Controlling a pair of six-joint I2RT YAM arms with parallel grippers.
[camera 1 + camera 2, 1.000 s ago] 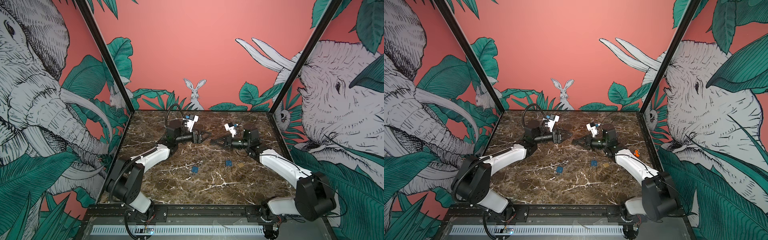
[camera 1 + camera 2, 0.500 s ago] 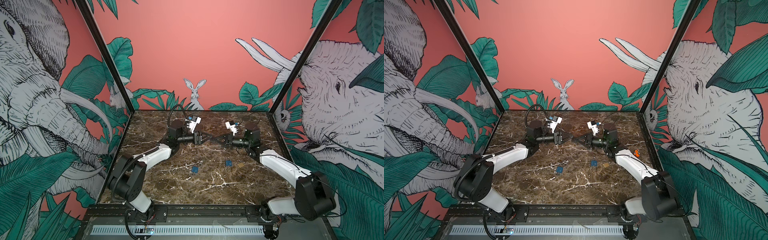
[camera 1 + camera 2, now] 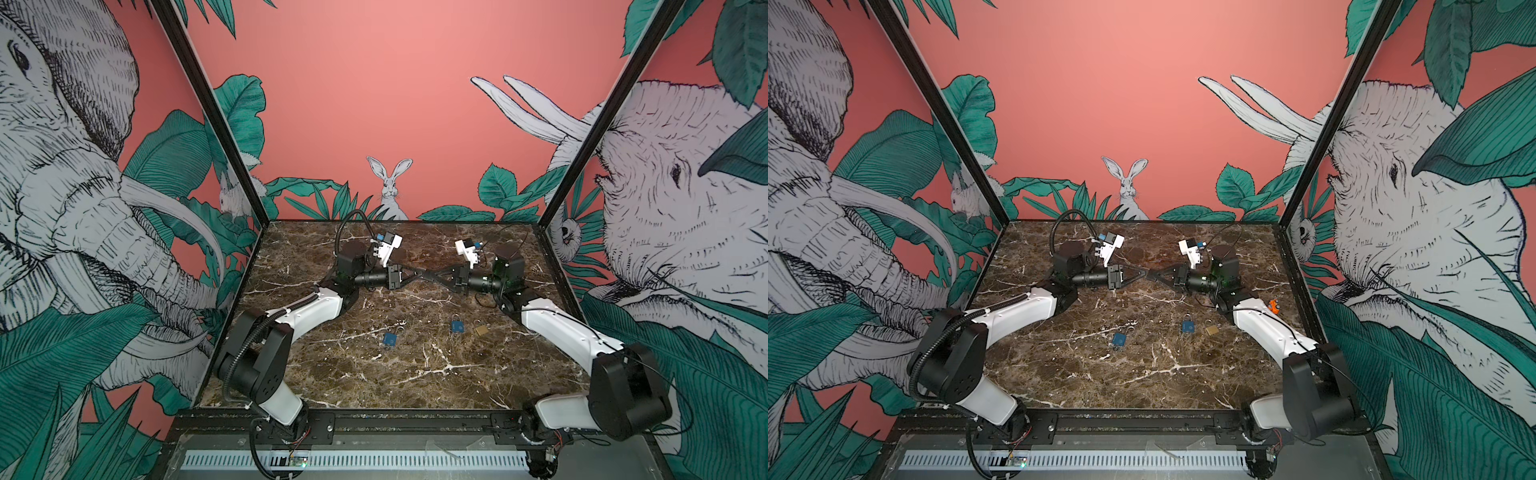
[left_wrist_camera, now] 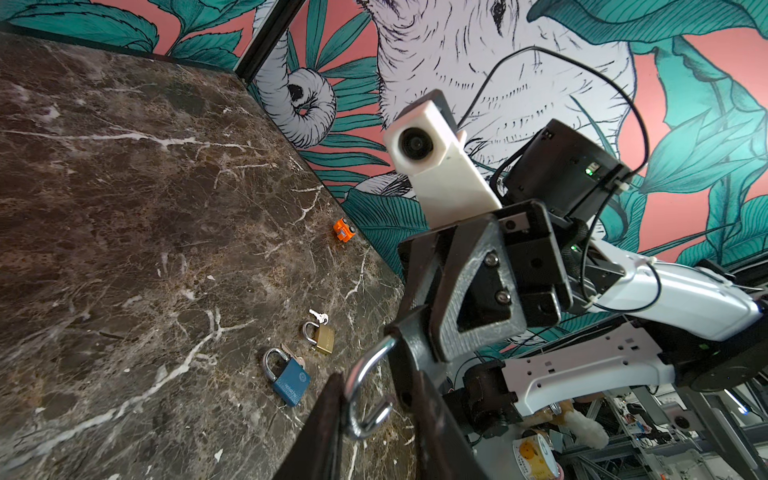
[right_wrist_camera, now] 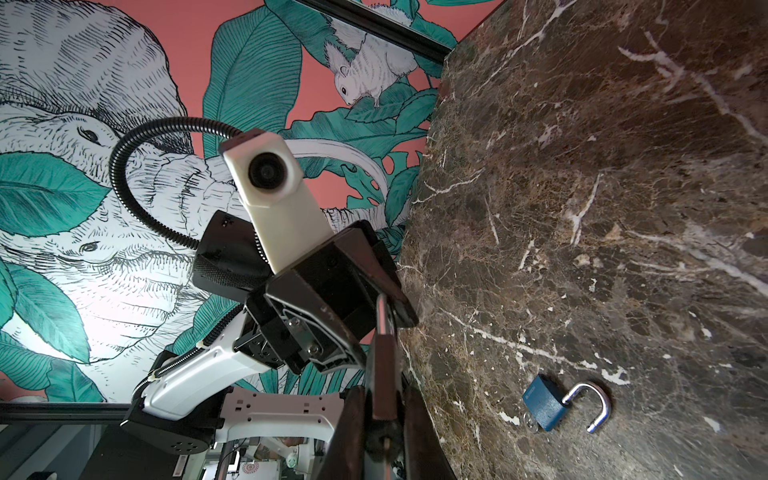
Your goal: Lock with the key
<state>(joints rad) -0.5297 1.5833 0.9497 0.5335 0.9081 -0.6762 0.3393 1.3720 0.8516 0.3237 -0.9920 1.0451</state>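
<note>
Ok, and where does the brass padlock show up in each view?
In a top view: brass padlock lies just right of the closed blue padlock.
In a top view: brass padlock, again just right of that blue padlock.
Left wrist: brass padlock beside the blue padlock, a small key by its shackle.
Right wrist: not in it.
Shared landmark: the closed blue padlock beside it, though the right wrist view lacks that too.

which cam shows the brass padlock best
The left wrist view: the brass padlock looks large there, with shackle and body distinct. In both top views the brass padlock is only a tiny gold speck. The right wrist view does not show it.
</note>
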